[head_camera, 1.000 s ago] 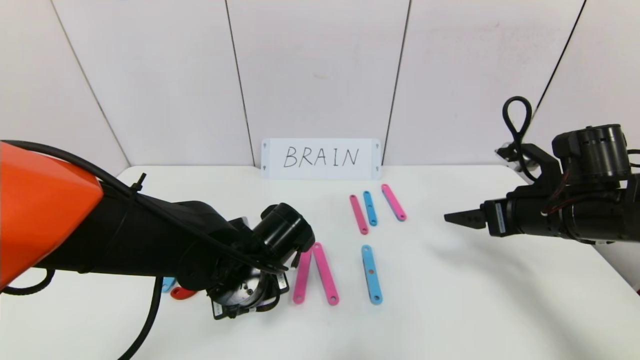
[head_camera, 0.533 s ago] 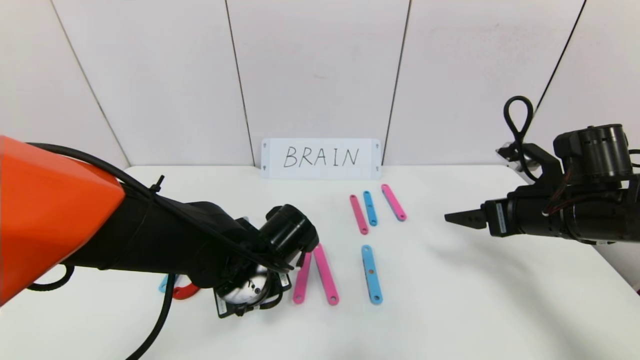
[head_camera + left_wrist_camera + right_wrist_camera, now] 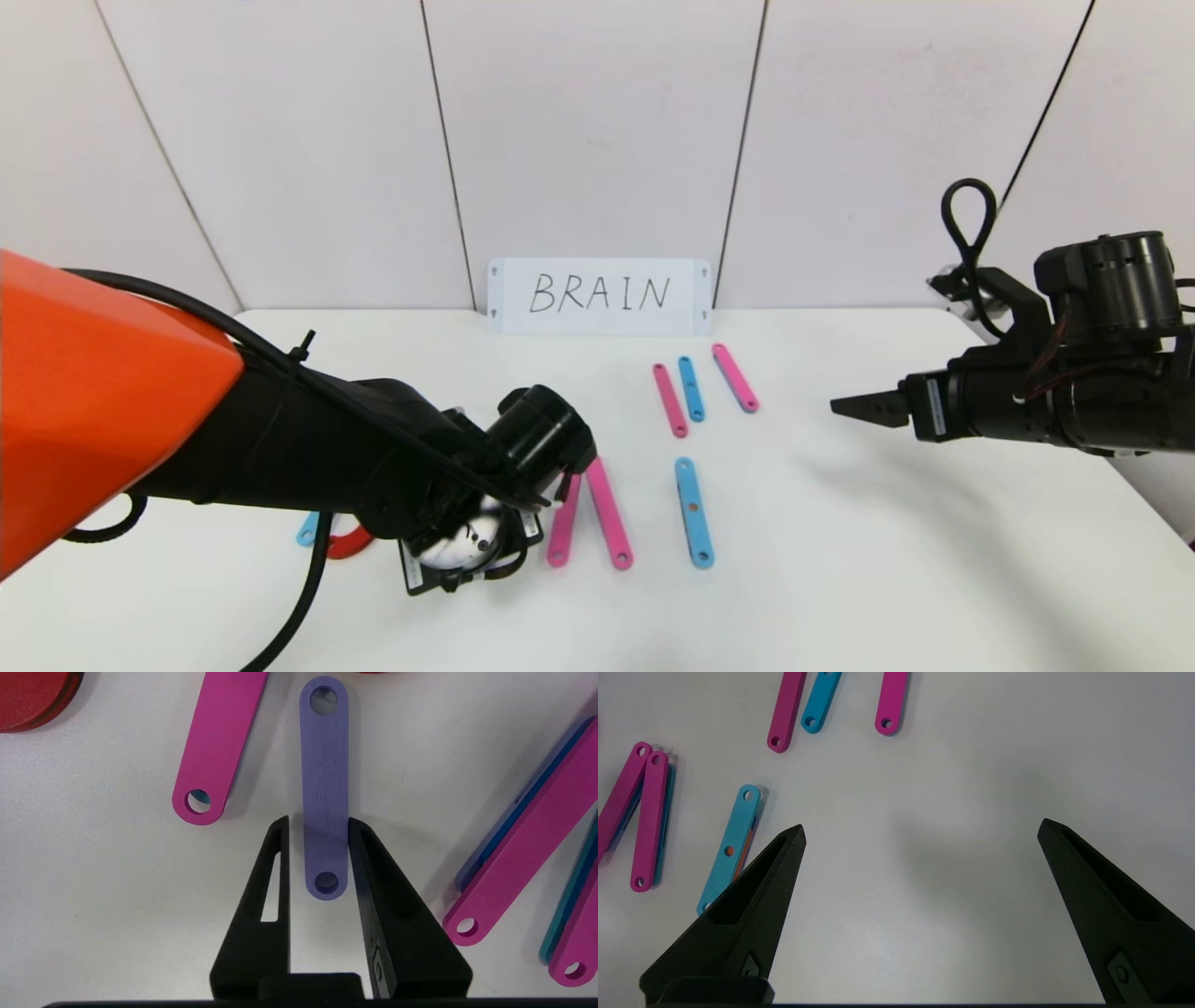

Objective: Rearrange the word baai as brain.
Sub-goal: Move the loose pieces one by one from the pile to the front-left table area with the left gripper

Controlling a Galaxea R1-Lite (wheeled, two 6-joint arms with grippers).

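The flat purple plastic strip with a hole at each end (image 3: pixel 325 788) lies on the white counter (image 3: pixel 840 560) between the two black fingers of the left hand (image 3: pixel 317 826); one finger (image 3: pixel 364 868) touches the strip's edge, while the other (image 3: pixel 275 868) stands a sliver apart from it, so the left hand is slightly open around the strip rather than clamped. Near it lie a pink strip with holes (image 3: pixel 217 742) and a red curved piece (image 3: pixel 32 690), and on the other side stacked pink and blue strips (image 3: pixel 528 830). From the head view, a pair of pink strips forming a narrow peak (image 3: pixel 588 513) sits just beside the left hand, then a blue strip (image 3: pixel 694 511), with three shorter strips (image 3: pixel 695 383) farther back. A white card reading "BRAIN" (image 3: pixel 599 295) stands against the wall. The right hand (image 3: pixel 920 830) hovers well apart above bare counter, fingers spread wide, holding nothing.
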